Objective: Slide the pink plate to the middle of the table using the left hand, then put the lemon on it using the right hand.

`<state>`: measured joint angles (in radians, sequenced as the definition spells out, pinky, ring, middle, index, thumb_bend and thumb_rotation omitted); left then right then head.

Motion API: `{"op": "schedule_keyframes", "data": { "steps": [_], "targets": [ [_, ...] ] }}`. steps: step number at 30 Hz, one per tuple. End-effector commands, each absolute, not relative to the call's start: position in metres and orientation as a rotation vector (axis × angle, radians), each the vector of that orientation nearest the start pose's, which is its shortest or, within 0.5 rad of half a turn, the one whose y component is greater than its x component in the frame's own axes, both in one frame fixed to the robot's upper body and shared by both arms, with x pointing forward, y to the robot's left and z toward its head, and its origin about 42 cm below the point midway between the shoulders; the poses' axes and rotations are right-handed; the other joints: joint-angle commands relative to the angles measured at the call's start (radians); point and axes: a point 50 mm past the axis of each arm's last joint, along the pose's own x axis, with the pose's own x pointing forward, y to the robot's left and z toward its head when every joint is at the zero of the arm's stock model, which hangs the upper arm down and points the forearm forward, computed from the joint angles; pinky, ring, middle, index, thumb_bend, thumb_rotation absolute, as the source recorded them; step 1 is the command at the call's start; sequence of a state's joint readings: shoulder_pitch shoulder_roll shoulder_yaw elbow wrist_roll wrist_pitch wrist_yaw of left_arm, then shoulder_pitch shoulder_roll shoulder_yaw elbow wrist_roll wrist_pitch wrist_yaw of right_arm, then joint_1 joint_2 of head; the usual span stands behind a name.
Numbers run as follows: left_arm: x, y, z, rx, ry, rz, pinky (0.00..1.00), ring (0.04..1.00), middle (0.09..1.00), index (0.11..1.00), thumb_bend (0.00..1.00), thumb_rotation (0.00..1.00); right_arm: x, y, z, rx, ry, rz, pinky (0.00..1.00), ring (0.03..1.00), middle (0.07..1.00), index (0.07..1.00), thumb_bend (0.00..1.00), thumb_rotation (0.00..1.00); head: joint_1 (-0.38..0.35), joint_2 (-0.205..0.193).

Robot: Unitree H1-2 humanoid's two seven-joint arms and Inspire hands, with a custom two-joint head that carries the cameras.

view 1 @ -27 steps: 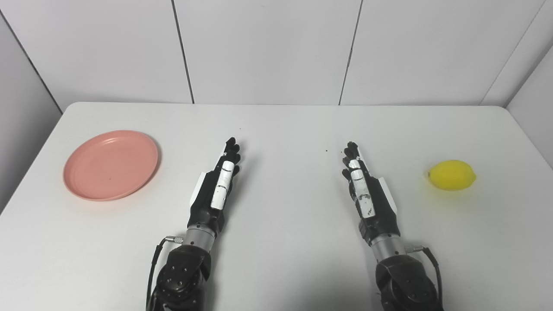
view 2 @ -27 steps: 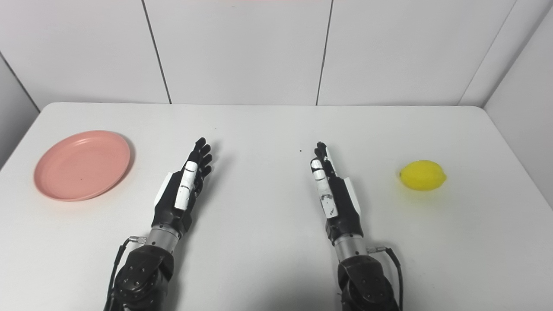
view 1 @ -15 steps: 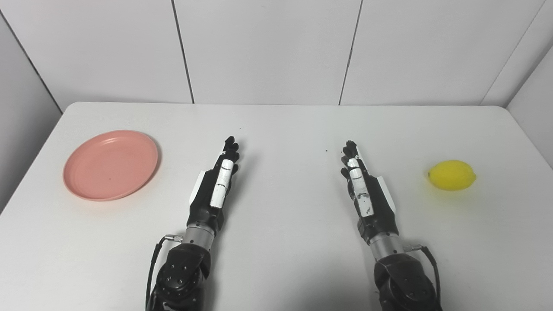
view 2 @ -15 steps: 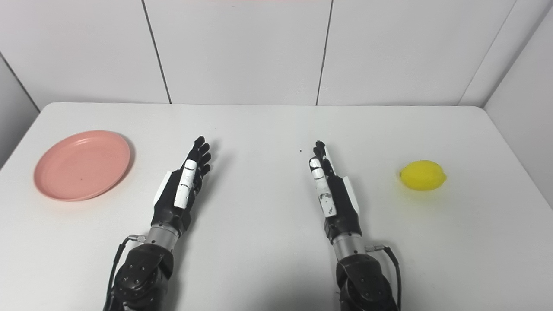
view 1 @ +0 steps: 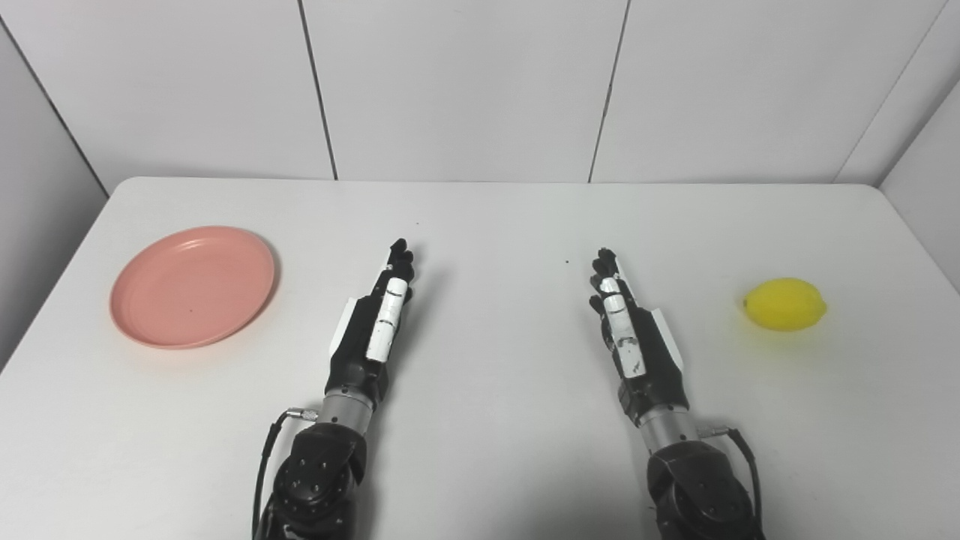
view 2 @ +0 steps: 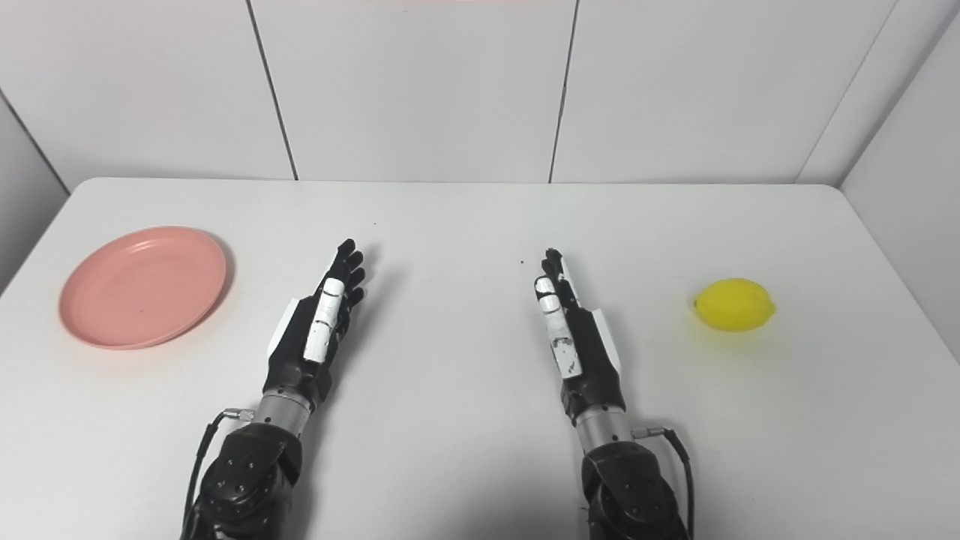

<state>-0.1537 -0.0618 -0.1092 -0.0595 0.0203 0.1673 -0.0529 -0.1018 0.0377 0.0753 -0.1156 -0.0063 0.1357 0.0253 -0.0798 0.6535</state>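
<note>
Starting at nine o'clock on the white bench [view 1: 480, 225], the pink plate [view 1: 193, 287] lies flat and empty, well apart from both robot hands, so the slide has not begun. Judging from this, the step in hand is the reach toward the plate. To do it well, the left robot hand [view 1: 375, 322] should swing out toward nine o'clock, come down past the plate's far left rim or press flat onto its surface, and then draw it toward three o'clock at a steady pace, keeping the push low so the shallow rim does not tip or skid away. That hand lies near the bench centre at about seven o'clock, fingers straight and held close together, holding nothing. The right robot hand [view 1: 634, 337], at about five o'clock, lies the same way, extended and empty, and is best left waiting clear of the middle so the plate has room to arrive. At three o'clock, the lemon [view 1: 784, 304] rests on the bench, untouched and well apart from the right robot hand. Counted: one plate, one lemon, two robot hands.
</note>
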Motion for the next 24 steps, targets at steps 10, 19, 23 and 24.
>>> {"op": "schedule_keyframes", "data": {
  "steps": [10,19,23,24],
  "targets": [
    [0.334,0.114,0.148,-0.022,-0.128,-0.218,0.98,0.987,0.996,0.993,0.59,1.0,0.312,-0.186,0.156,0.057,-0.195,0.13,1.0,1.0,1.0,1.0,0.7,1.0,0.316,-0.109],
    [0.333,0.093,0.138,-0.045,-0.133,-0.209,1.0,1.0,0.997,0.99,0.56,1.0,0.311,-0.206,0.143,0.073,-0.203,0.13,1.0,1.0,1.0,1.0,0.68,1.0,0.41,-0.183],
    [0.335,0.09,0.134,-0.041,-0.138,-0.202,1.0,0.996,0.994,0.986,0.56,1.0,0.311,-0.208,0.141,0.08,-0.195,0.128,1.0,1.0,1.0,1.0,0.68,1.0,0.417,-0.201],
    [0.335,0.09,0.133,-0.044,-0.14,-0.201,1.0,0.996,0.994,0.986,0.56,1.0,0.311,-0.208,0.141,0.082,-0.192,0.129,1.0,1.0,1.0,1.0,0.68,1.0,0.411,-0.211]
  ]
}}
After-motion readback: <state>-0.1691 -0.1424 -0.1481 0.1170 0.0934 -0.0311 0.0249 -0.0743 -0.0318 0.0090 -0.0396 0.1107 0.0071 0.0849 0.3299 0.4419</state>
